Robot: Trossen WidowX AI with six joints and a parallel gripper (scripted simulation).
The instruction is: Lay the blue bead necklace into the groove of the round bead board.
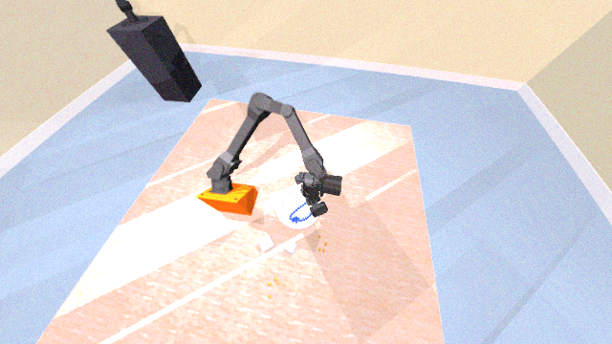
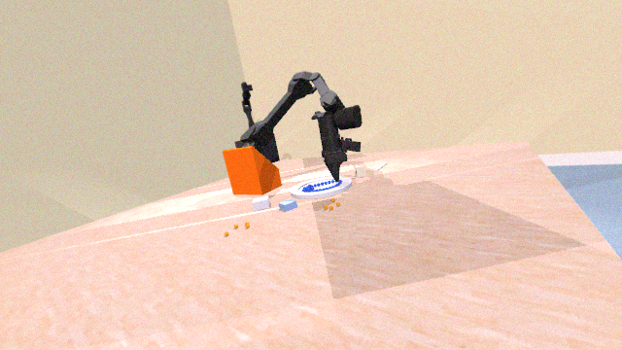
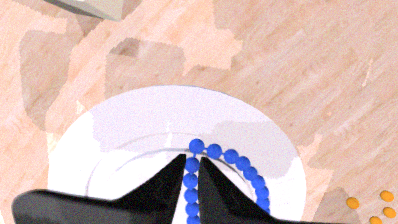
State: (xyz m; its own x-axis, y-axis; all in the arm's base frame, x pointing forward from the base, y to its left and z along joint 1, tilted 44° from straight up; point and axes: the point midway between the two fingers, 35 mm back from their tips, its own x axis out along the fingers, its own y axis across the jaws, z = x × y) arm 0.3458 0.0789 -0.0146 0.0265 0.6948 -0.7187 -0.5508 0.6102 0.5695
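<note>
The blue bead necklace (image 1: 295,219) (image 2: 308,188) (image 3: 196,146) lies on the round white bead board (image 1: 282,220) (image 2: 318,195) (image 3: 150,100) as a long narrow loop. Beads are bunched at its end nearer the arm's base. In the wrist view one strand runs up between the fingers, turns at a corner bead just beyond the tips and curves down on the right. My gripper (image 2: 337,181) (image 3: 192,161) points down at the loop's far end, low over the board. It is shut on the necklace, with a bead between the tips. Its fingers hide part of the board and groove.
A white block (image 1: 266,244) (image 2: 260,203) and a pale blue-looking block (image 1: 290,247) (image 2: 288,205) stand near the board. Orange beads (image 1: 325,244) (image 2: 338,204) (image 3: 352,203) lie beside it, with others (image 1: 270,284) (image 2: 247,225) farther off. Another pale block (image 2: 360,171) (image 3: 107,7) stands behind.
</note>
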